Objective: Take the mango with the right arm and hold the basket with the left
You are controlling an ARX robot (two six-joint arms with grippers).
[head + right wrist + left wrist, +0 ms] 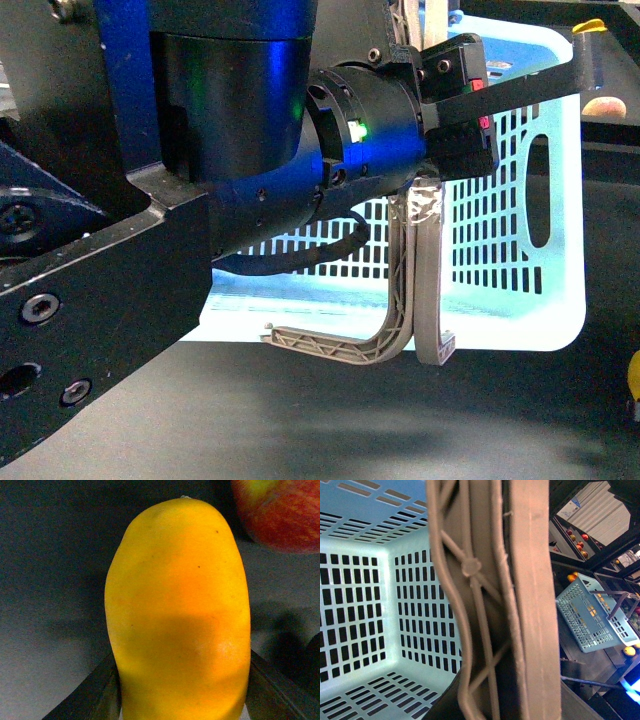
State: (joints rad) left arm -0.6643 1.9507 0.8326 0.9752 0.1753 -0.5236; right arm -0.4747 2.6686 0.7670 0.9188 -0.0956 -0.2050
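Note:
The pale aqua basket [505,325] hangs tilted in front of me, its slotted inside facing the left wrist view [360,610]. My left gripper [457,100], on the bulky black arm with the green light [357,130], is shut on the basket's two grey-brown handles [412,290], one wrapped in clear tape [424,205]. The handles fill the middle of the left wrist view [525,600]. My right gripper [182,702] is shut on the mango [180,610], a smooth yellow oval standing between the black fingers [92,697]. The right gripper does not show clearly in the front view.
A red apple [277,512] lies just beyond the mango on a dark grey surface. A second blue basket [592,612] with fruit around it stands in the background. Small yellow objects show at the front view's right edge [634,372].

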